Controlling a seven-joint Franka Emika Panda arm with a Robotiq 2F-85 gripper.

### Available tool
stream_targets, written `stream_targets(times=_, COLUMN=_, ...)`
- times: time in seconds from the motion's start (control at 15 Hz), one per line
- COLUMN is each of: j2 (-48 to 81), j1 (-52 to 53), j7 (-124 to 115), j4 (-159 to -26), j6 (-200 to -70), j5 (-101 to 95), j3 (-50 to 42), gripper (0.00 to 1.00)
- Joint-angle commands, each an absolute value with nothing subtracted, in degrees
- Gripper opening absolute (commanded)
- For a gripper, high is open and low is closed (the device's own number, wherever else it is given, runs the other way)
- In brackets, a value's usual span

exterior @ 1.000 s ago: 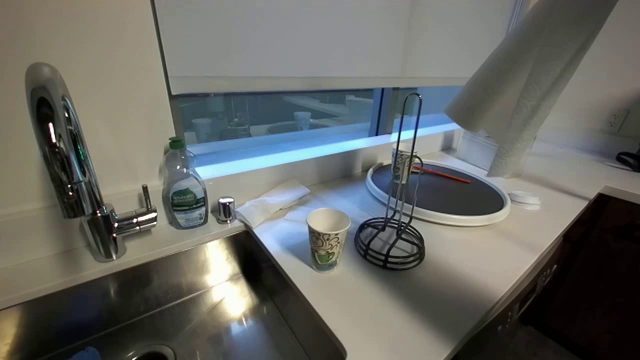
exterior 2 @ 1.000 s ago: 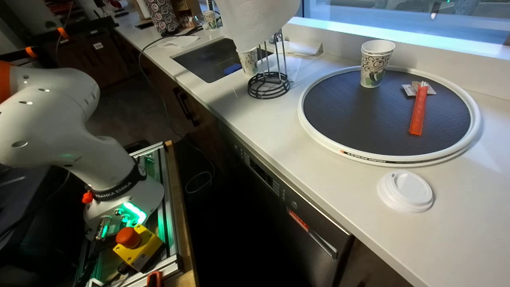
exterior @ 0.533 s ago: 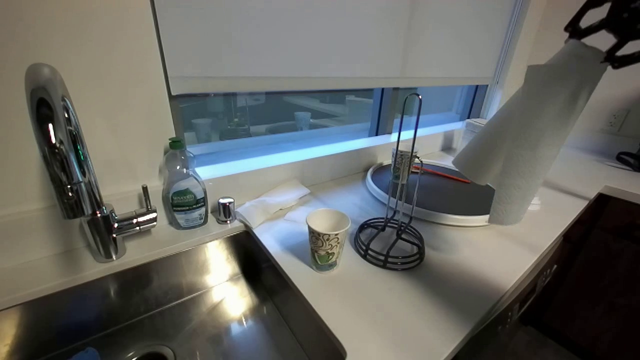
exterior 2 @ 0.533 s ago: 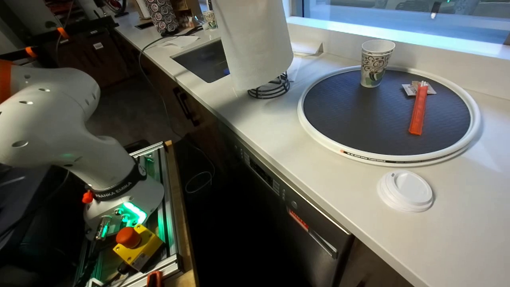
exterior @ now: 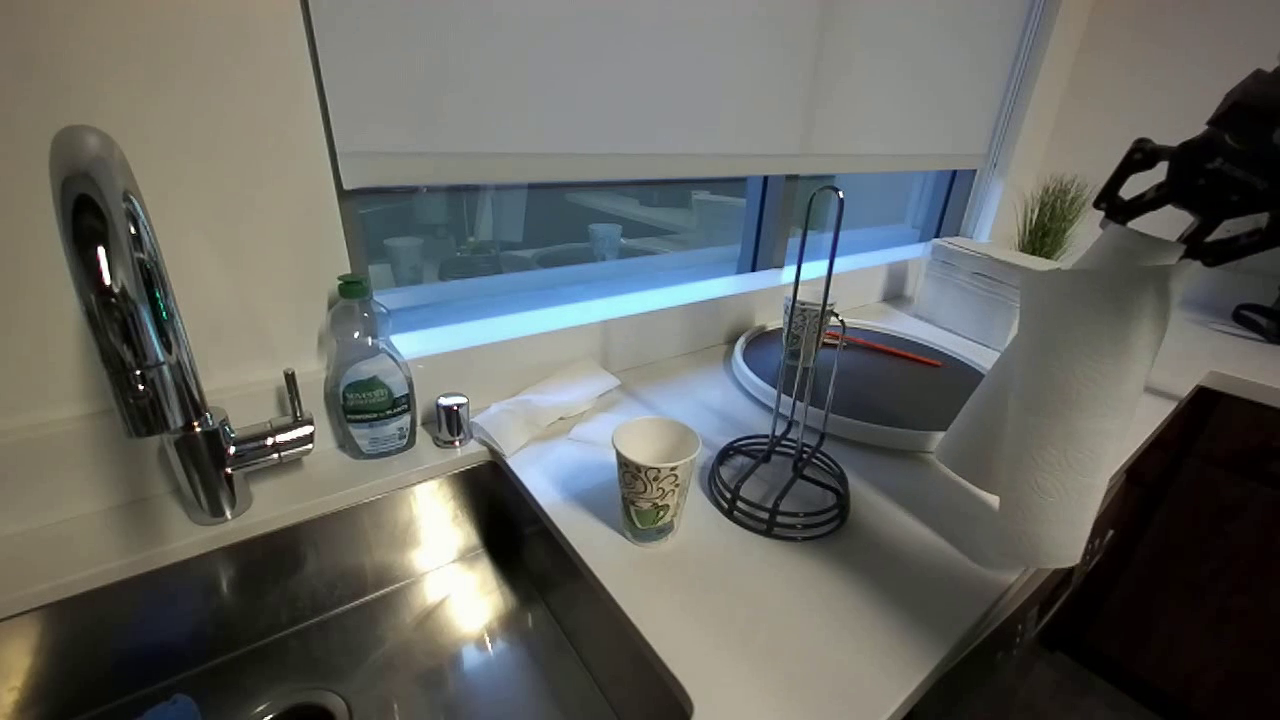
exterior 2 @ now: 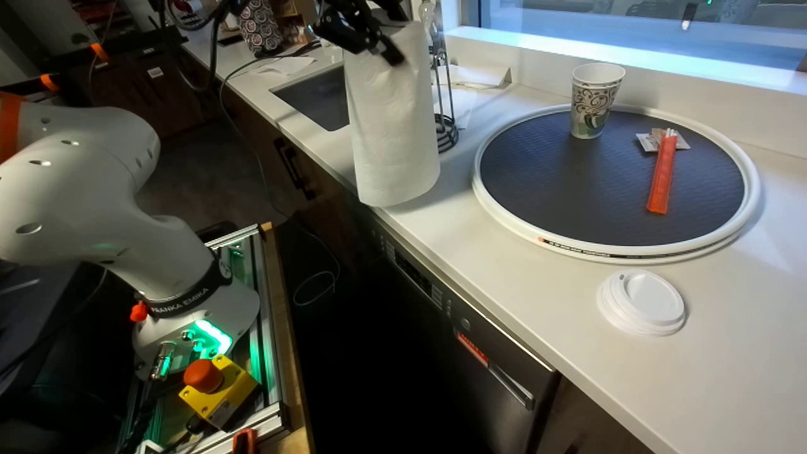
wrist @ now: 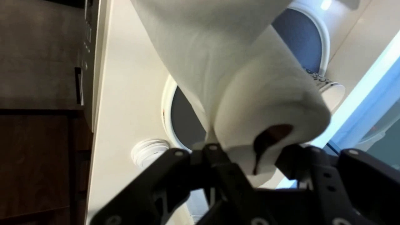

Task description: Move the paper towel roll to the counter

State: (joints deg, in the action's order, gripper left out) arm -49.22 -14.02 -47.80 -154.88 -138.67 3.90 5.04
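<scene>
1. The black two-fingered gripper [exterior: 1150,232], at the right of the frame in an exterior view, is clamped around the top of the tall white paper towel roll [exterior: 1065,420].
2. The roll, slightly tilted there, is by the front edge of the smooth white countertop [exterior: 790,620]; whether its base touches cannot be told.
3. Mid-frame, the black wire holder stand [exterior: 798,466] rises upright beside a white patterned paper cup [exterior: 655,490].

The paper towel roll [exterior: 1075,420] is of matt, lightly embossed paper. The counter [exterior 2: 517,287] looks smooth; the sink [exterior: 400,620] and the tap [exterior: 160,390] are of shiny metal.
</scene>
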Motion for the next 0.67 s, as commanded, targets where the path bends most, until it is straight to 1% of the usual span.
stream_targets(times=0.0, j2=-48.4, j1=-15.8, j7=-46.4, j4=-156.0, j6=-138.8, j5=1.3, j3=6.9, gripper=0.14)
stream_targets(times=0.33, j2=-45.4, j1=-17.1, j7=-45.9, j4=-154.1, j6=-139.7, j5=-2.0, j3=8.8, gripper=0.14)
stream_targets(times=0.6, j2=-42.5, j1=-17.9, j7=-46.8, j4=-153.3, j6=-143.1, j5=-3.8, j3=10.4, gripper=0.14)
